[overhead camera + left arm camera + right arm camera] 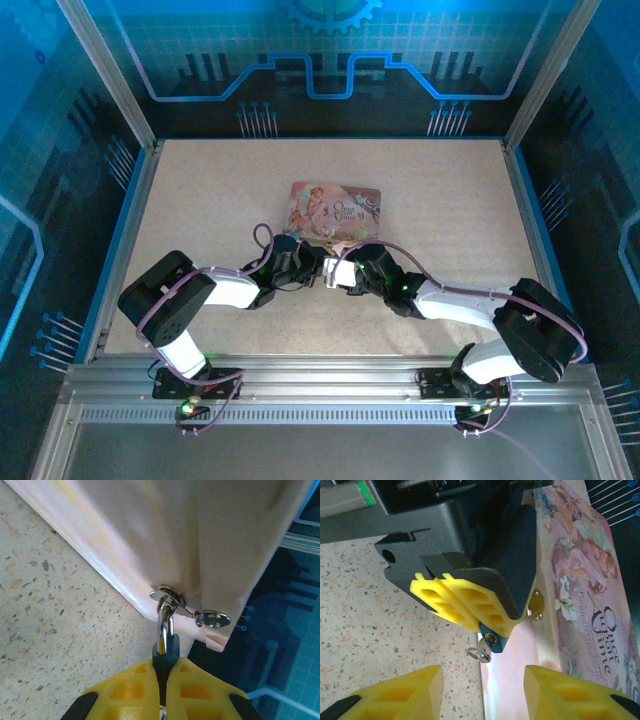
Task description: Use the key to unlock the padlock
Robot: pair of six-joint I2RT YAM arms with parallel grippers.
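The blue-teal padlock (166, 647) hangs by its silvery shackle from the hasp (167, 596) of the pink tin box (150, 540). My left gripper (164, 680) is shut on the padlock's body. In the right wrist view, the left gripper (481, 623) holds the padlock (497, 645) against the box's side. The small key (484, 649) sticks out of the padlock's lower end, with a thin ring hanging from it. My right gripper (481, 680) stands open just short of the key, touching nothing. Both grippers meet in front of the box (335, 208).
The speckled table (220, 190) stretches around the box, with bare room to the left and right. Blue walls and metal posts frame the workspace. A second metal tab (537, 605) sits on the box's edge beside the left fingers.
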